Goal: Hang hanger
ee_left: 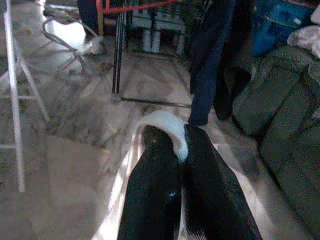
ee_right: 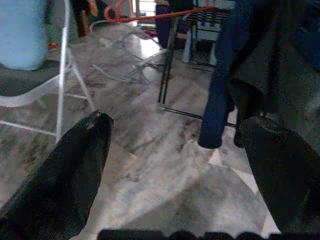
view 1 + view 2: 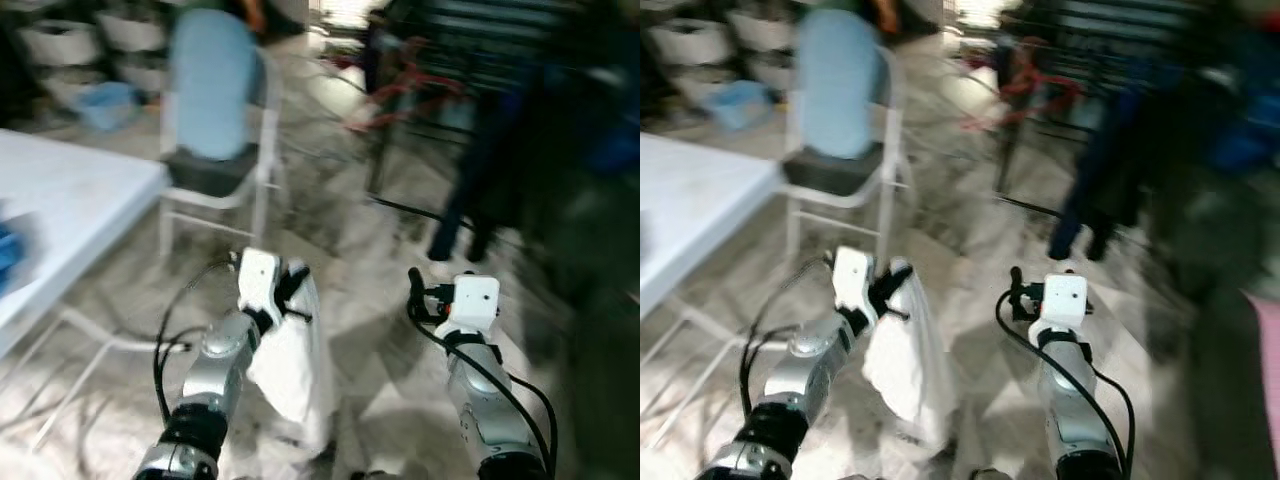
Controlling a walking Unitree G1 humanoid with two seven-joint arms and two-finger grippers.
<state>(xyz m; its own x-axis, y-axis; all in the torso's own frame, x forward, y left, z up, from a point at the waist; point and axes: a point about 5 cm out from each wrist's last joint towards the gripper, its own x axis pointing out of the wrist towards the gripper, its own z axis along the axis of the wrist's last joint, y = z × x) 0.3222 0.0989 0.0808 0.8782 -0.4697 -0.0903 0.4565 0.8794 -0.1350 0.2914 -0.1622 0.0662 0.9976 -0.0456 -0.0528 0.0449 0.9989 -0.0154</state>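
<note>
The left gripper (image 1: pixel 182 150) is pressed together on a white cloth (image 3: pixel 292 360), its two black fingers (image 1: pixel 152 195) pinching a fold of the fabric between them. In the head views the cloth hangs down from that gripper in a loose white drape over the marbled floor (image 3: pixel 390 370), in front of the robot's body. No hanger frame can be made out inside the fabric; the pictures are blurred, and whether the cloth sits on a hanger cannot be told.

The right gripper (image 2: pixel 175 150) is spread wide, its fingers (image 2: pixel 70 170) well apart with nothing between them. It is held out high over the floor to the right of the cloth, apart from it.

A red hanger (image 2: pixel 160 12) shows farther off, a thin red wire shape with a curved hook at one end, lying along the upper part of a dark rack (image 2: pixel 167 60). It is well apart from both grippers, ahead of them. In the head views the same red shape (image 3: pixel 420 85) appears blurred near the rack, beyond the open stretch of floor.

Dark blue clothing (image 2: pixel 220 85) hangs down from the rack, its lower end near the floor, just beside the rack's black legs. To the left of the rack stands a white folding chair (image 3: pixel 215 150) with a pale blue back and dark seat. A white table (image 3: pixel 70 200) edges in at the left, close to the chair. Pale bins (image 3: pixel 60 45) sit blurred at the far left behind the chair.
</note>
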